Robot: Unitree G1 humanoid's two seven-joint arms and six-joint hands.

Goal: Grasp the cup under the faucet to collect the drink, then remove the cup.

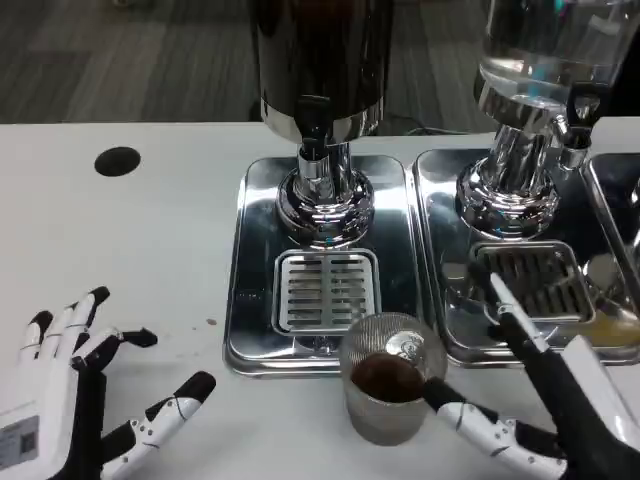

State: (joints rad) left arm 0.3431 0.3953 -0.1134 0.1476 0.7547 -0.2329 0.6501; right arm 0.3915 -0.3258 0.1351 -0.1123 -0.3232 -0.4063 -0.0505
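My right hand (535,410) is open beside the clear plastic cup of dark drink (390,390) on the white desk (150,260); my left hand (85,400) lies released.

My left hand (75,400) rests open low at my left, fingers spread. My right hand (545,400) reaches in from the right, fingers extended.

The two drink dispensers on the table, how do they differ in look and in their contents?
The left dispenser has a dark tank, the right dispenser a clear tank with clear liquid. The left dispenser's faucet is dark and faces the camera; the right dispenser's faucet sits toward the picture's right. The cup stands at the front edge of the left dispenser's tray. Both have chrome bases on steel drip trays with slotted grates.
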